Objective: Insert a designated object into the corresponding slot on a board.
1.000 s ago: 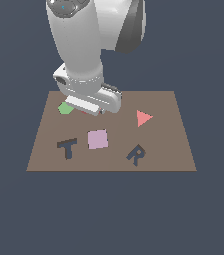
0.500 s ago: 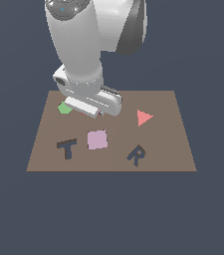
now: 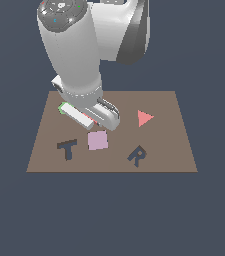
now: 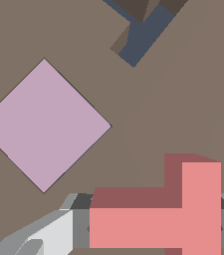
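Observation:
The designated object, a salmon-red T block (image 4: 183, 214), sits between my gripper's grey fingers (image 4: 80, 226), which press on both of its ends. My gripper (image 3: 87, 120) hangs low over the middle of the brown board (image 3: 164, 105), and only a red sliver of the T (image 3: 86, 118) shows beneath it in the exterior view. The slot, a dark navy T-shaped recess (image 3: 68, 148), lies near the board's front edge on the exterior view's left, apart from the gripper. In the wrist view part of the slot (image 4: 143, 30) shows beyond the pink square.
A flush pink square (image 3: 98, 140) (image 4: 46, 124) lies between gripper and slot. A salmon-red triangle (image 3: 144, 118) and a dark R-shaped recess (image 3: 137, 156) lie on the exterior view's right. A green shape (image 3: 62, 107) peeks out behind the hand.
The hand has come slightly forward and lower over the board, covering more of the green shape. The shapes on the board have not moved.

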